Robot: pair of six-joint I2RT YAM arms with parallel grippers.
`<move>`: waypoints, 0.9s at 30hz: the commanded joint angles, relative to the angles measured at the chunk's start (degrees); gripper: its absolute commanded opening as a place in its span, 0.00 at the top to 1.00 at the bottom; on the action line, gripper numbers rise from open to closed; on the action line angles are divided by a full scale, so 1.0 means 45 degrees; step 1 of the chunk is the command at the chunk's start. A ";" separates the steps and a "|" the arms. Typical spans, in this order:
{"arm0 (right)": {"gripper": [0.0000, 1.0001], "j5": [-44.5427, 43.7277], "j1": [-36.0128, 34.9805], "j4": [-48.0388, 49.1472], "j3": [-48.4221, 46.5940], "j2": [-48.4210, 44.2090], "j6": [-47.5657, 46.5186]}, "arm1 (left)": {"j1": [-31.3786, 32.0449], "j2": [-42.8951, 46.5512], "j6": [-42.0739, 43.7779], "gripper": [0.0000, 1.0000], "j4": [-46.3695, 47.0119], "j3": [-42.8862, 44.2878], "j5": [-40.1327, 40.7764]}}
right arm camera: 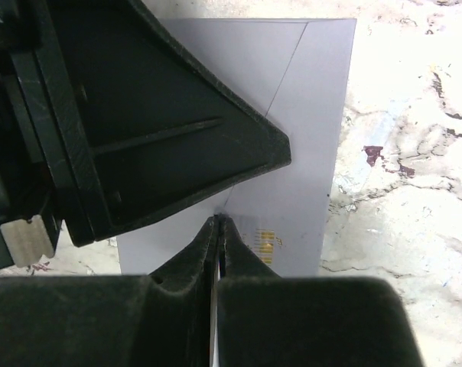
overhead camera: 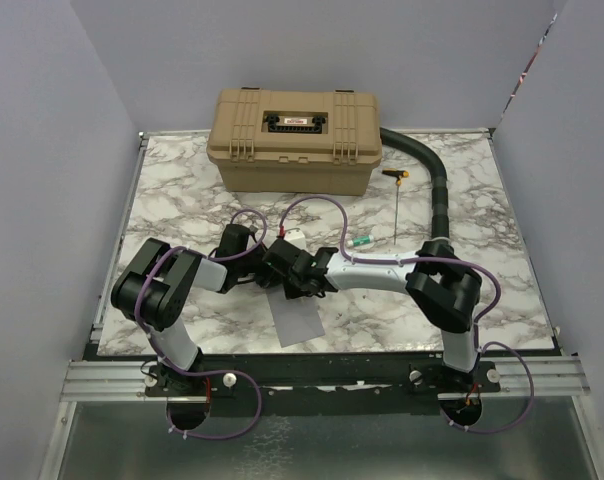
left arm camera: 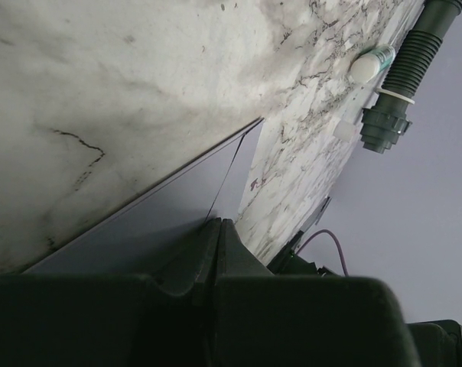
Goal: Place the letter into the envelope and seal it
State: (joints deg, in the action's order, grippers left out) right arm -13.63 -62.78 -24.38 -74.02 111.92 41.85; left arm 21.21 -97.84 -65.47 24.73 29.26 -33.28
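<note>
Closest of all, the right gripper (right arm camera: 216, 225) shows its two black fingers pressed together. Their tips are down on the envelope (right arm camera: 311, 115), right by the slanted seam of the flap. Whether a thin edge of paper is nipped between them I cannot tell. The envelope lies flat on the marble table (right arm camera: 414, 153), with the flap folded over. The letter is nowhere in view; my guess is that it is already inside the envelope, which would make sealing the step in hand. The left gripper (left arm camera: 216, 227) is closed as well, its tip over the envelope by the flap's slanted seam and just beside the right gripper. To seal well, one tip should pin the envelope in place while the other rubs along the flap seam, working from the point of the flap out toward each corner. The push should be firm but straight down, since a sideways shove would likely make the paper skid on the smooth marble. Closed fingers suit this job, because a single blunt tip is less likely to catch under the flap edge and lift it. The two grippers sit very near each other, so any stroke should lead away from the other tip. Beyond the envelope, a small tube (overhead camera: 359, 242), a screwdriver (overhead camera: 396, 205), a black hose (overhead camera: 437, 190) and a tan case (overhead camera: 292, 140) all lie well apart from it and look out of the way.
</note>
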 commanded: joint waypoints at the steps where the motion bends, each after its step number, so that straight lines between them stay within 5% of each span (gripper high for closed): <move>1: 0.98 0.1119 -0.0256 -0.0483 0.0960 0.0338 0.0099 | -0.0055 -0.0772 0.0369 1.00 -0.1602 -0.0620 0.1177; 15: 0.99 0.1869 -0.0362 -0.0302 0.2016 -0.0202 0.0386 | -0.0100 -0.0724 0.0388 1.00 -0.1607 -0.0643 0.1190; 27: 0.99 0.0442 -0.0370 -0.2131 0.1740 -0.0370 0.1275 | -0.0124 -0.0440 0.0633 1.00 -0.2148 -0.0387 0.1191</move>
State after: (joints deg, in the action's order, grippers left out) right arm -11.05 -63.29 -22.81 -69.52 108.97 46.11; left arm 20.97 -98.17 -65.80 25.58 28.97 -33.80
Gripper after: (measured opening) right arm 0.016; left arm 0.003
